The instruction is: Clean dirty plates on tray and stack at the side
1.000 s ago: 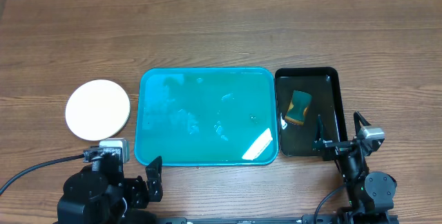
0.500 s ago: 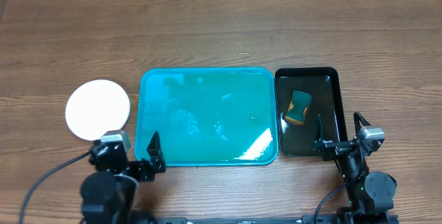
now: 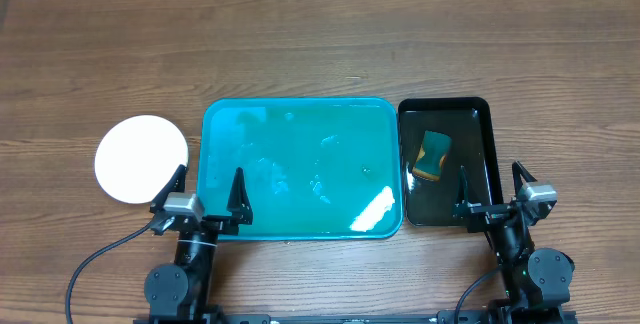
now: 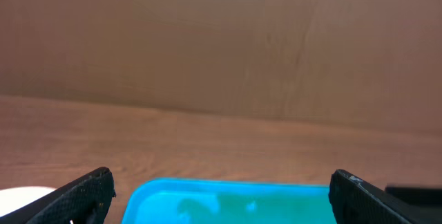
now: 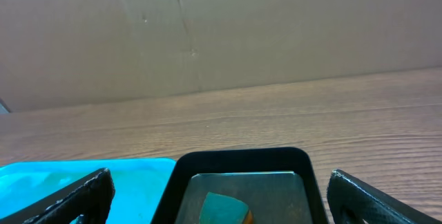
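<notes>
Since the plates (image 3: 142, 158) sit beside the bare tray (image 3: 300, 134), I judge stacking done; left gripper (image 3: 208, 174) and right gripper (image 3: 490, 171) hang spread, empty.

Bright, even light falls from above onto the brown wood-grain table (image 3: 320, 54), leaving only faint, short shadows. The large glossy teal-blue rectangular tray (image 3: 290, 139) shows a white streak of glare at its near right corner and pale mottled reflections across its middle. The round white plate (image 3: 142, 158) on the left is nearly washed out. The overhead view is sharp; both wrist views are softer and dimmer.
</notes>
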